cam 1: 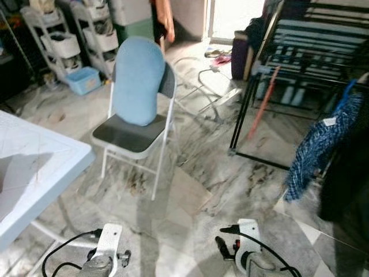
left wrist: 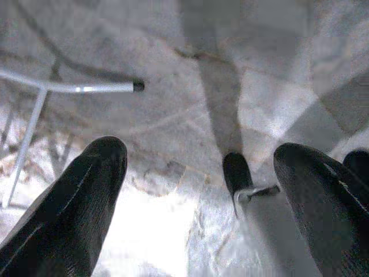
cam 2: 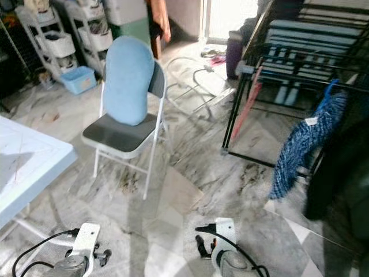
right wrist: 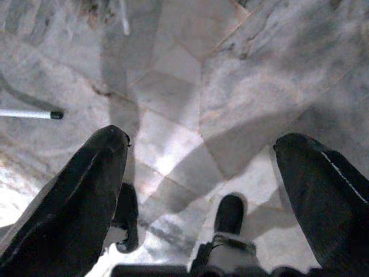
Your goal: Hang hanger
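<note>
**Q:** State the condition of both end effectors.

**A:** The left gripper (left wrist: 196, 190) hangs high over the marble floor (cam 1: 190, 196), fingers (left wrist: 75, 202) spread wide with nothing between them. The right gripper (right wrist: 199, 190) hangs the same way, fingers (right wrist: 81, 196) parted and empty. Both arms sit at the lower edge of the head views, each with a black cable running along it.

**Q:** What lies nearest the robot?

**A:** On the left, the corner of a white table (cam 1: 34, 167) on thin white tube legs; one capped tube end (left wrist: 137, 86) appears in the left wrist view.

**Q:** Next item outward?

**A:** A white folding chair (cam 1: 135, 138) with a grey seat, standing on the floor. A light-blue cushion (cam 1: 137, 81) leans upright against its backrest.

**Q:** Where is the hanger?

**A:** On the right, a blue patterned garment (cam 1: 320, 150) hangs by a blue hanger (cam 1: 347, 92) near a black metal drying rack (cam 1: 288, 63). Whether the hanger hooks onto the rack itself cannot be told.

**Q:** Far background?

**A:** White shelf units (cam 1: 57, 40) with baskets, a blue tub (cam 1: 84, 79) on the floor, and a bright doorway (cam 1: 230, 20).
</note>
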Controlling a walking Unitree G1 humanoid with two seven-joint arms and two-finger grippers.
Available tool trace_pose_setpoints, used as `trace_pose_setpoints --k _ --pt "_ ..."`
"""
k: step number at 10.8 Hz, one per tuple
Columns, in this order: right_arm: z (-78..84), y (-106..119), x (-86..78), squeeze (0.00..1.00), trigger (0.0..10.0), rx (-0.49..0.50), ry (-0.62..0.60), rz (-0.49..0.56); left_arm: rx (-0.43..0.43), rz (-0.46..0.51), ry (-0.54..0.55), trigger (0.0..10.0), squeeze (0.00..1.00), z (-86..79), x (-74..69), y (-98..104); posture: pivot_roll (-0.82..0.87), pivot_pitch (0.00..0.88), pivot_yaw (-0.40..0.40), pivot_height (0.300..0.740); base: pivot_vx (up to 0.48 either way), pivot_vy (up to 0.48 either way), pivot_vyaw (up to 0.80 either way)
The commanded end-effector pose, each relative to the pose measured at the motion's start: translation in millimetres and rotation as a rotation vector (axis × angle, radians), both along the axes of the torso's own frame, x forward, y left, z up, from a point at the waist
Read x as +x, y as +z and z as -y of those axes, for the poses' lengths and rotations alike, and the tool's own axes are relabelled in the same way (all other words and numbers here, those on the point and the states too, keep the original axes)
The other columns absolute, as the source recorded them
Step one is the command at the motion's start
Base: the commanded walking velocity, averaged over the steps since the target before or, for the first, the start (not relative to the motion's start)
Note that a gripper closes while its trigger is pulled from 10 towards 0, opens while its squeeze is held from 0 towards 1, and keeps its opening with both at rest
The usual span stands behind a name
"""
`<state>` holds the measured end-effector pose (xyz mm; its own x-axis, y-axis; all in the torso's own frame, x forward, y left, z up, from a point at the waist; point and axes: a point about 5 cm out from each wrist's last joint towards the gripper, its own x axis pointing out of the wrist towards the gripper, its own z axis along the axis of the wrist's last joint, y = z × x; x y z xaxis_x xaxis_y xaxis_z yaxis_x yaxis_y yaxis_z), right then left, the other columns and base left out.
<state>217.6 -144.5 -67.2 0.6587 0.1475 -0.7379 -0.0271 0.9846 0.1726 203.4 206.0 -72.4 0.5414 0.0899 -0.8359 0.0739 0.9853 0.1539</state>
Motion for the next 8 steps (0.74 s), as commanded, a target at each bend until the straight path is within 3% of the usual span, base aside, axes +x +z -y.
trace_pose_setpoints --k 1,8 --pt "6.7 -5.2 -7.7 0.00 10.0 0.008 -0.069 -0.044 -0.003 -0.037 0.031 10.0 0.00 -6.7 -9.7 -4.1 -0.01 0.000 0.013 0.740 0.000 0.000 0.00" --pt "14.1 -8.2 -12.7 0.00 10.0 -0.040 -0.051 -0.069 -0.040 -0.097 0.066 10.0 0.00 1.3 -29.3 -15.2 -0.02 0.000 0.008 0.740 0.000 0.000 0.00"
